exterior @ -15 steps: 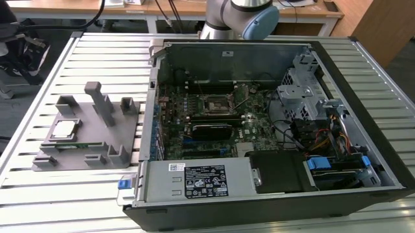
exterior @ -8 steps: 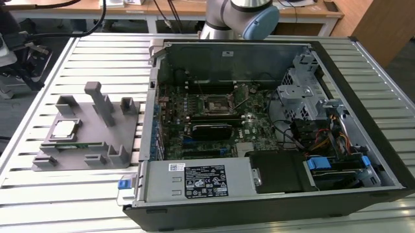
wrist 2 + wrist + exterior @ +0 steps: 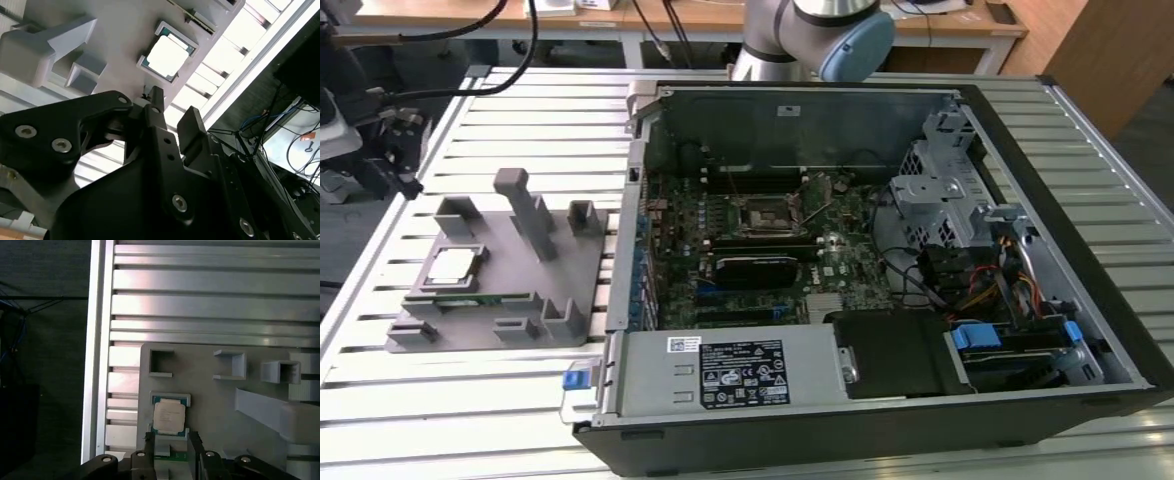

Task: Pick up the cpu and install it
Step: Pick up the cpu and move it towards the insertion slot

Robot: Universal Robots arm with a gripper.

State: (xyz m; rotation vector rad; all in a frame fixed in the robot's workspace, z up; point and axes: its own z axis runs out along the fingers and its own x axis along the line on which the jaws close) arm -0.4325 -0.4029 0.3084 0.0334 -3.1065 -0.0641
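My black two-fingered gripper (image 3: 172, 440) hung empty, fingers apart. The small square silvery-topped cpu (image 3: 169, 416) lay flat in a pocket of the grey plastic fixture (image 3: 215, 405), just beyond my fingertips, centred between them.

Camera layout, three views.
Exterior view looks steeply down on the open computer case (image 3: 801, 120) and grey fixture block (image 3: 587, 285) from mid range; I get both wrist views close over that block, looking past the gripper (image 3: 170, 442) at the cpu (image 3: 169, 417), common to all three.
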